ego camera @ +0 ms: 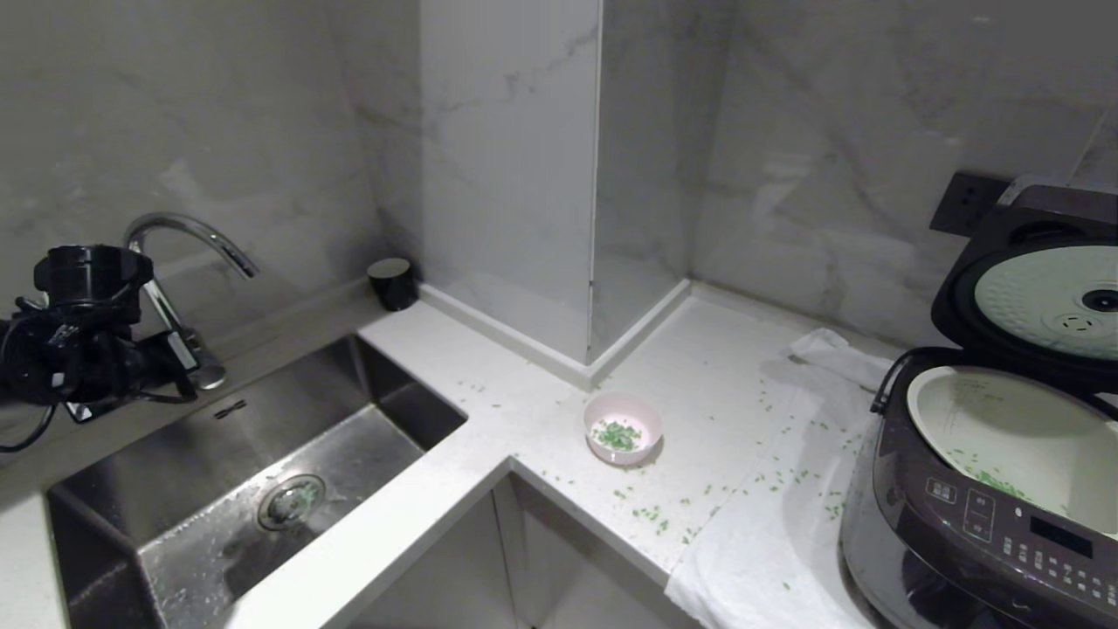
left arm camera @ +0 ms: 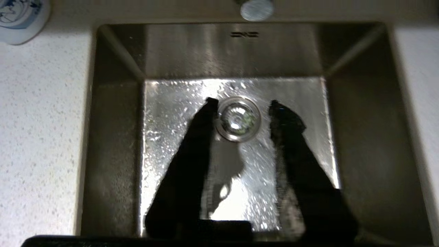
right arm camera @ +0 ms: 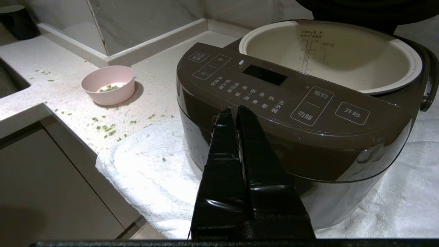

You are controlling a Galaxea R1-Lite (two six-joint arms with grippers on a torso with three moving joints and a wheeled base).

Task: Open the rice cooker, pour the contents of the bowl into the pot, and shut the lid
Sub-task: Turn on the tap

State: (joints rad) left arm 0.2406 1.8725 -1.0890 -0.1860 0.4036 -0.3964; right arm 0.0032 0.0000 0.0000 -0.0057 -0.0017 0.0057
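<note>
Left arm (ego camera: 79, 349) is up at the far left of my head view, wrist bent so the left gripper (left arm camera: 241, 104) points at a slant down; its two fingers (left arm camera: 192, 154) stand apart with a clear gap, nothing between them. Right gripper (right arm camera: 233, 113) sits low on the right, reaching forward and level, fingers pressed together, empty.

Rice cooker (ego camera: 978, 507) on the counter's right — dark brown, lid (ego camera: 1039, 293) raised, silver-white inner plate exposed. White pot (ego camera: 1013, 437) holds a few green bits (ego camera: 991, 479). Pink bowl (ego camera: 623, 427) upright, well left of it — some bits inside, others scattered around.
</note>
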